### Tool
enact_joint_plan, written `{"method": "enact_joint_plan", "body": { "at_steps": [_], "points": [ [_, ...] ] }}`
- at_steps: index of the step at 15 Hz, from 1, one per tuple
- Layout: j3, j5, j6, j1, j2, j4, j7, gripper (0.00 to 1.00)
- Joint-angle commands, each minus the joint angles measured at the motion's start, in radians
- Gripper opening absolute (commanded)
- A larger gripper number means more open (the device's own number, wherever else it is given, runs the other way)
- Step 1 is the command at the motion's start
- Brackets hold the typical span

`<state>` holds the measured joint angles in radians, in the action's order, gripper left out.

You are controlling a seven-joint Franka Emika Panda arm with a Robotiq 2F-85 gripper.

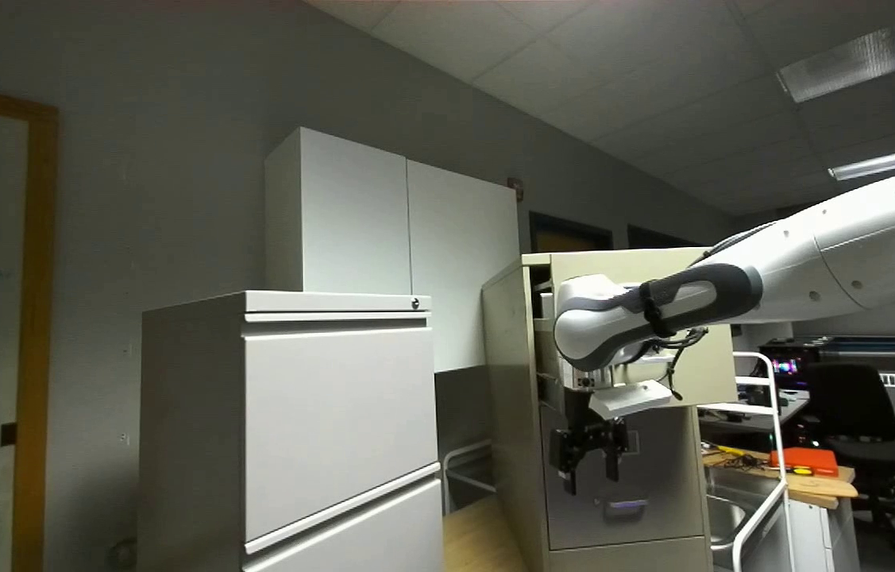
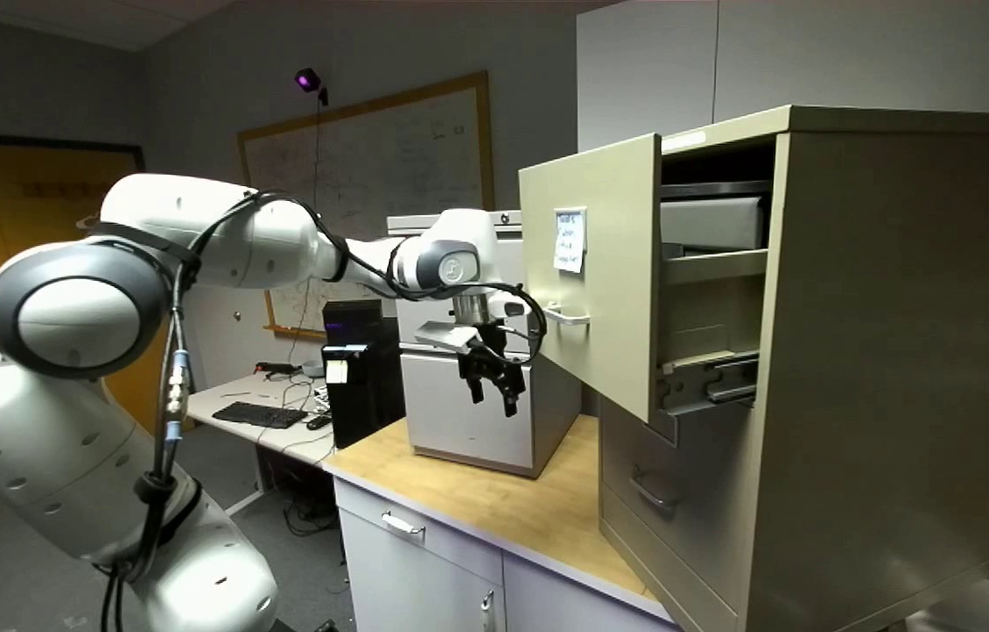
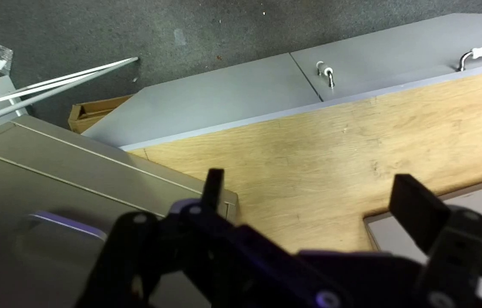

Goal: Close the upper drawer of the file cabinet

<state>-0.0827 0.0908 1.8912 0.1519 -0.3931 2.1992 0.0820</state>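
One drawer is seen standing out: the flat-fronted, beige metal upper drawer [image 2: 621, 281], at the top of the narrow tan-beige metal file cabinet [image 2: 898, 351]. It is carried clear of the frame by an extended grey metal runner [image 2: 705, 386]. A white paper label [image 2: 570, 243] is fixed to its front, presumably so that the contents can be told, and a small, pale bar handle [image 2: 568, 318] is mounted lower down for pulling. For closing, no hold on that handle should be needed: the front can be pushed straight back along the runner, which is probably why nothing is gripped. In the wrist view the fingers of the black two-fingered gripper [image 3: 310, 179] are spread wide, with nothing pinched between them and a pale wooden countertop [image 3: 352, 141] seen below.

The white jointed arm [image 1: 820, 262] is stretched out toward the cabinet and bent downward at the wrist, so that the fingertips are pointed at the countertop. In both exterior views the gripper is shown before the cabinet's front, its fingertips apparently at or below the drawer's lower edge; a higher placement may be called for, lest the front be missed in a push. A thin black cable loop [image 2: 541, 320] is seen close by the handle; whether the two are touching cannot be told, and snagging is to be guarded against.
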Motion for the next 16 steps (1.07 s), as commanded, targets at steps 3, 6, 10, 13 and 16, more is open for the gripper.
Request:
{"method": "enact_joint_plan", "body": {
  "at_steps": [3,6,10,13,16],
  "points": [
    [0.036,0.076,0.052,0.0,-0.01,0.007,0.094,0.69],
    [0.068,0.116,0.07,-0.008,-0.029,0.015,0.137,0.42],
    [0.123,0.176,0.091,-0.022,-0.092,0.041,0.191,0.13],
    [0.164,0.236,0.113,-0.026,-0.163,0.065,0.233,0.0],
    [0.196,0.329,0.18,0.001,-0.227,0.082,0.308,0.0]
  ]
}}
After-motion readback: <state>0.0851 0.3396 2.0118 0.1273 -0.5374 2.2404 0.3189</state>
